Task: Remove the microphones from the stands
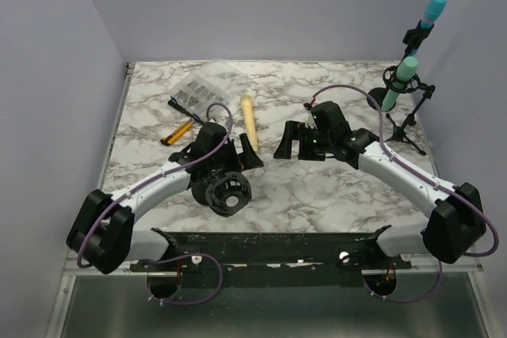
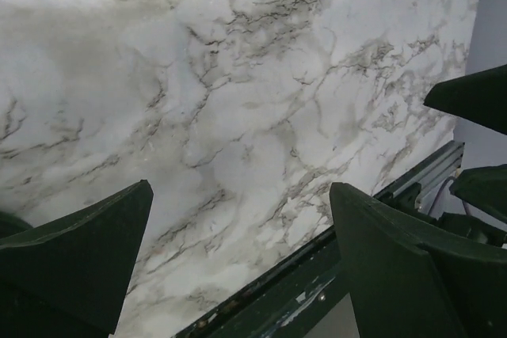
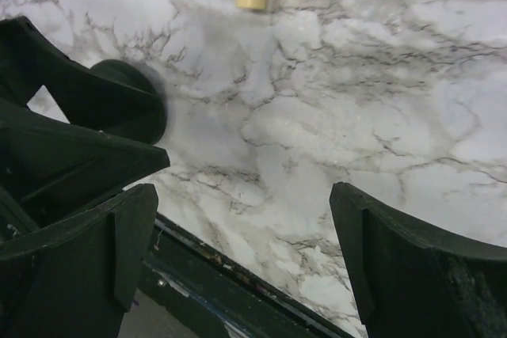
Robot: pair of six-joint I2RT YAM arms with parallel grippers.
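the lower teal microphone (image 1: 404, 77) sits clipped in its tripod stand (image 1: 409, 123) at the worktop's (image 1: 317, 195) far right corner. left gripper (image 2: 239, 191) and right gripper (image 3: 242, 191) hang released and empty mid-worktop, apparently staged for an approach.

A cream stick (image 1: 248, 120) lies on the marble tabletop (image 1: 317, 195) just beyond the left tool (image 1: 247, 156). Farther left of that tool lie an orange-and-black pen-like item (image 1: 178, 132) and, beyond it, a clear bag (image 1: 200, 89) of small dark parts.
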